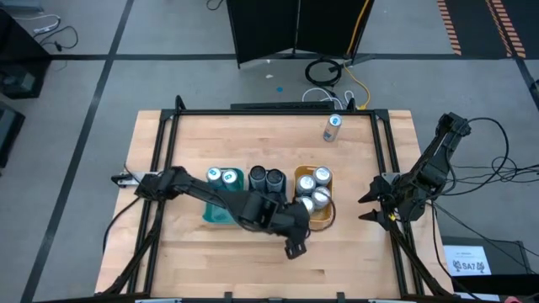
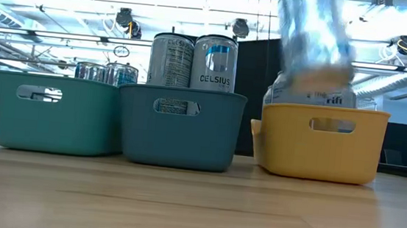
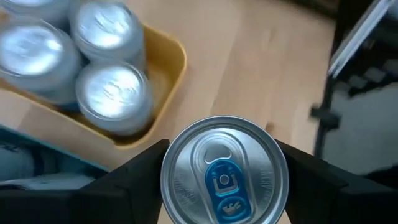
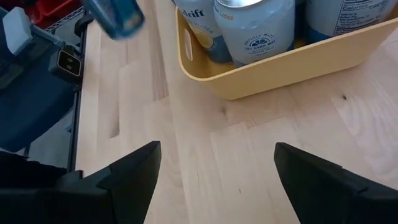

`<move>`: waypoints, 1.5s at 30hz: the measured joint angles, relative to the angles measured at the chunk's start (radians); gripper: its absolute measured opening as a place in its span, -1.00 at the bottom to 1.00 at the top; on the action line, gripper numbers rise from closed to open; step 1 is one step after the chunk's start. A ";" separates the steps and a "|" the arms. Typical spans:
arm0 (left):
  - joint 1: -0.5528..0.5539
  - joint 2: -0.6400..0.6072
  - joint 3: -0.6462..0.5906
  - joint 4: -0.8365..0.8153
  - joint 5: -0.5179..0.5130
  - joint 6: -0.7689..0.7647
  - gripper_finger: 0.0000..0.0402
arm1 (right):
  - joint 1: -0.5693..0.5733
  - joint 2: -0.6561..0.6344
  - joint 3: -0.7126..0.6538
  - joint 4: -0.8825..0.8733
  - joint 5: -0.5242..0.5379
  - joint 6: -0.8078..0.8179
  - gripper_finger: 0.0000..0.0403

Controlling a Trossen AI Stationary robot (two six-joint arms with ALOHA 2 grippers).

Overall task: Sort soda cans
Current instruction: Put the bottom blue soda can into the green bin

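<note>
table: wood, three trays mid-table | yellow tray: 3 o'clock of row, silver soda cans inside | left gripper: 6 o'clock of yellow tray, clamped on blue-tab can | right gripper: 3 o'clock edge, fingers apart | lone can: 12 o'clock edge

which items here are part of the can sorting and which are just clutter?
In the job:
- can with blue tab between left gripper fingers
- cans in yellow bin
- cans in two teal bins
- lone can at table's far edge

Lying about:
- cable coil on floor
</note>
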 joint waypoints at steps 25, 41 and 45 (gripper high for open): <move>-0.059 -0.367 0.003 -0.530 -0.464 -0.411 0.30 | 0.000 0.000 0.000 -0.002 0.000 0.009 0.52; -0.083 -0.376 -0.136 -0.530 -0.472 -0.524 0.30 | 0.000 0.000 0.000 -0.001 0.000 0.009 0.52; -0.097 -0.409 -0.234 -0.531 -0.465 -0.614 0.30 | 0.000 0.000 0.000 -0.001 0.000 0.009 0.52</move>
